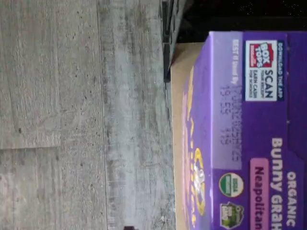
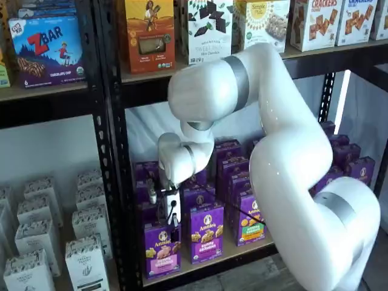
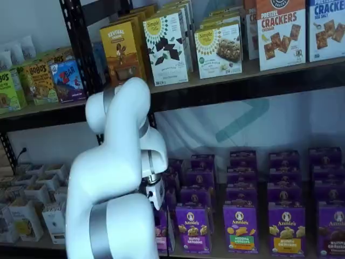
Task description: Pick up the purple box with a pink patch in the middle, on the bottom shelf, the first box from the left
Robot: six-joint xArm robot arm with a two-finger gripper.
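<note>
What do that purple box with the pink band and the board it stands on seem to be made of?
The purple box looks like thin printed cardboard with a slight sheen: crisp folded edges and a stamped date on its top in the wrist view. The bottom shelf looks like bare light-tan wood or pressed board with a matte finish, though no grain shows.

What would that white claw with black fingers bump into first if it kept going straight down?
Probably the shelf board beside the upright purple cardboard box with the pink band: the gripper hangs just above it, though depth is unclear.
</note>
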